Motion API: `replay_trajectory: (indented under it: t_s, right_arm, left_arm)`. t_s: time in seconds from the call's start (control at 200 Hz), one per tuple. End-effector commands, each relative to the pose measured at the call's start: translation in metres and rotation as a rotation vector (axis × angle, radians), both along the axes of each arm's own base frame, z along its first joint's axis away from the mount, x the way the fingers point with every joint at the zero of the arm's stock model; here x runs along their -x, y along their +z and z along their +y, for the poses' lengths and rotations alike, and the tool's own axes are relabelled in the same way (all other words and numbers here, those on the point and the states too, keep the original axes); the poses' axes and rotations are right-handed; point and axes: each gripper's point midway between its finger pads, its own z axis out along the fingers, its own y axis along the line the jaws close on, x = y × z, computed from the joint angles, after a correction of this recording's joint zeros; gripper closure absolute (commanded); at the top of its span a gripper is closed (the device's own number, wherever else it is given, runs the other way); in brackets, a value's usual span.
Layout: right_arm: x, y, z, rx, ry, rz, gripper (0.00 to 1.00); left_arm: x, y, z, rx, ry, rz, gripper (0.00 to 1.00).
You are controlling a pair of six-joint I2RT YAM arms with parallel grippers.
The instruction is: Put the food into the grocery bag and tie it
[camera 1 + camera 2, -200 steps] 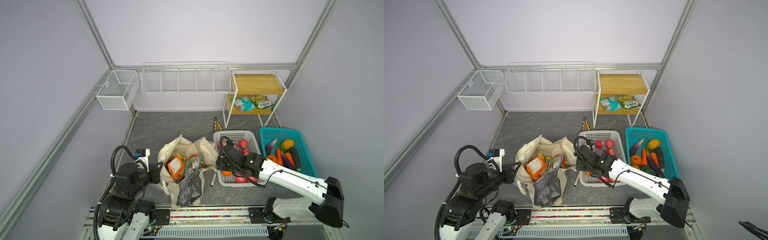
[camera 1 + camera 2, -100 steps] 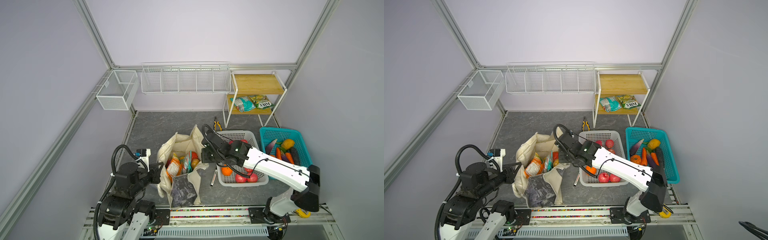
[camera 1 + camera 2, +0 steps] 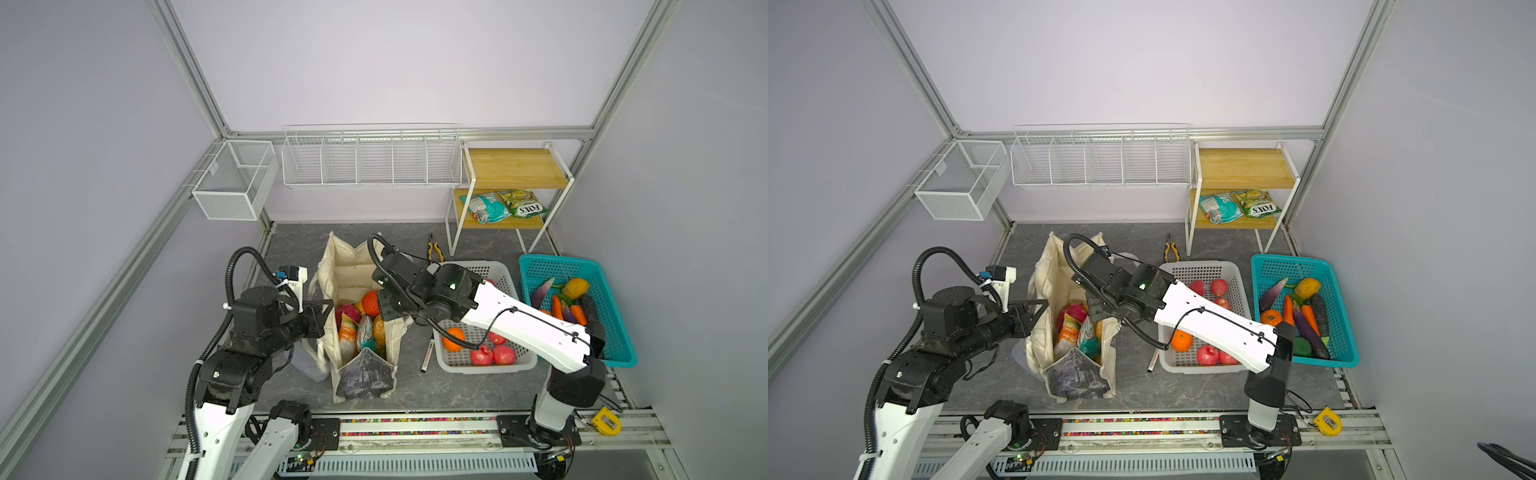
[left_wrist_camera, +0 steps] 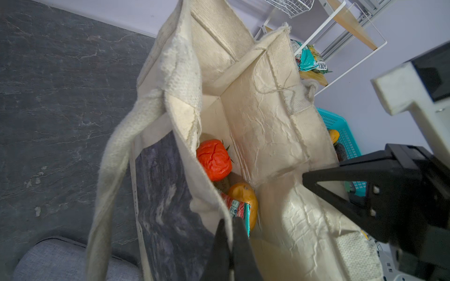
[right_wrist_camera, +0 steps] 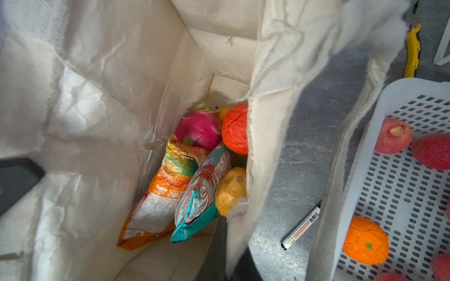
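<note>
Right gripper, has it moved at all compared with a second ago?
Yes. The right gripper has gone left, off the left end of the white basket, to the right wall of the grocery bag, and is now shut on its cloth.

yellow citrus [image 5: 230, 189] half behind grocery bag [image 5: 265, 146], teal packet [image 5: 202, 192] print perhaps blurred

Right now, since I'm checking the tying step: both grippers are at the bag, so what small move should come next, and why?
Probably draw the left gripper and right gripper toward each other. Each is shut on an opposite rim of the grocery bag, its mouth gapes, and the dragon fruit and teal packet lie inside, so closing the mouth seems to precede tying.
</note>
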Motion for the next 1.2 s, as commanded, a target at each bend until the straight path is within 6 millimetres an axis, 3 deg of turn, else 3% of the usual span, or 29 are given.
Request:
replay_trajectory:
  t_s: [0.0,0.34,0.535,0.705,0.88,1.015,1.195]
  right_arm:
    - [-0.006,0.018,-0.006,-0.001,0.001,-0.050,0.93]
    - [0.002,-0.021,0.009,0.007,0.021,0.038,0.93]
    - [0.019,-0.038,0.042,0.018,0.100,0.090,0.93]
    - [0.034,-0.047,0.068,0.025,0.171,0.132,0.89]
    - [0.031,-0.034,0.062,0.019,0.155,0.088,0.77]
    - [0.023,-0.013,0.046,0.013,0.115,0.022,0.57]
    - [0.019,0.012,0.029,0.000,0.089,-0.041,0.40]
  left_arm:
    - [-0.004,0.035,-0.010,0.062,-0.047,-0.130,1.00]
    - [-0.007,-0.001,0.012,-0.035,0.069,-0.049,1.00]
    - [-0.004,0.005,0.009,-0.022,0.052,-0.051,1.00]
    - [-0.005,-0.007,0.018,-0.059,0.097,-0.019,1.00]
    - [-0.004,-0.015,0.027,-0.095,0.139,-0.003,1.00]
    - [-0.004,-0.017,0.029,-0.101,0.146,0.002,1.00]
    - [-0.005,-0.017,0.028,-0.095,0.146,0.005,1.00]
